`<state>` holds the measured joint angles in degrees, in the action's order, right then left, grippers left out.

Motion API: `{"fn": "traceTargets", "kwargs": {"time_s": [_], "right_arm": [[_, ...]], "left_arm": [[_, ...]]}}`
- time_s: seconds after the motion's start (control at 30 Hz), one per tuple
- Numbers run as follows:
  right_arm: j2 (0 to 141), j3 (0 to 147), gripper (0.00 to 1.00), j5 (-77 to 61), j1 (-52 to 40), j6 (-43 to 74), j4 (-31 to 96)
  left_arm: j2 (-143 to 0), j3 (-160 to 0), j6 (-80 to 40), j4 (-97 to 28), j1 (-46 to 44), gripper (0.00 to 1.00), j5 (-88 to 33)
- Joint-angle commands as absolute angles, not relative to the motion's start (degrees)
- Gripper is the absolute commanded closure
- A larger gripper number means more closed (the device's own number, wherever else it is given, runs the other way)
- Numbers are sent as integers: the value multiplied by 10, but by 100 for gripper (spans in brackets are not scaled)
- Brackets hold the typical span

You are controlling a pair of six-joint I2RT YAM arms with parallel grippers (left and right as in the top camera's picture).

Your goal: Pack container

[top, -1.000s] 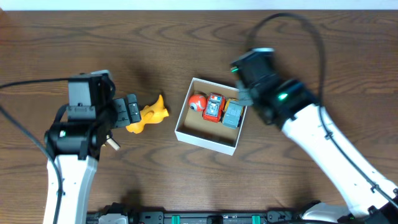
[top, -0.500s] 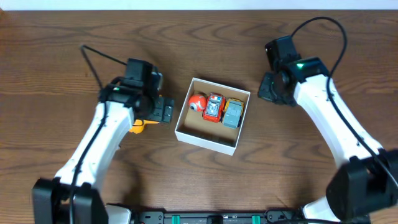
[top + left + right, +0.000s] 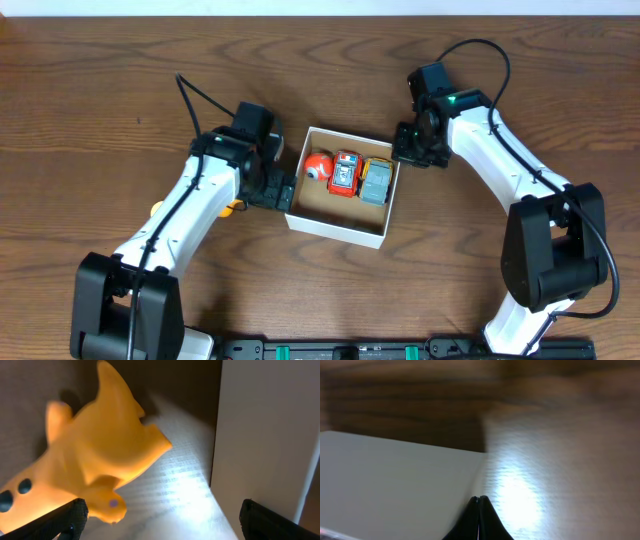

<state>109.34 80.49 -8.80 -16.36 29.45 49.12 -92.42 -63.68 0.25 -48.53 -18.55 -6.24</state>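
The container is a small white-walled box with a tan inside, at the table's middle. It holds an orange ball toy, a red car and a grey-blue car. My left gripper is open and empty beside the box's left wall. In the left wrist view its fingers straddle bare table, with a yellow toy on the left and the white wall on the right. The yellow toy is mostly hidden under the left arm. My right gripper is shut and empty, its tip at the box's right wall.
The table is dark brown wood. Black cables run from both arms over the far part of the table. The table's front edge holds a black rail.
My left arm has swung right to the box's left wall, over the yellow toy. My right arm has moved left and down to the box's right wall.
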Motion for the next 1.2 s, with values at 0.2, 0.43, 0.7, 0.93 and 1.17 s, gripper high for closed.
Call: {"fn": "traceTargets", "kwargs": {"time_s": [0.2, 0.43, 0.7, 0.93, 1.17], "right_arm": [[1095, 805, 97, -160, -163, 235, 464], [1095, 805, 94, -153, -164, 220, 463], [1081, 806, 78, -35, -159, 220, 484], [1002, 806, 48, 78, -131, 220, 533], [895, 806, 46, 93, -124, 220, 568]], "left_arm": [[-924, -647, 1, -514, -214, 2, -71], [-923, -648, 2, -518, -213, 2, -71], [-855, -677, 2, -519, -213, 1, -8], [-743, -700, 19, -524, -192, 2, 71], [-714, -700, 87, -557, -91, 2, 71]]}}
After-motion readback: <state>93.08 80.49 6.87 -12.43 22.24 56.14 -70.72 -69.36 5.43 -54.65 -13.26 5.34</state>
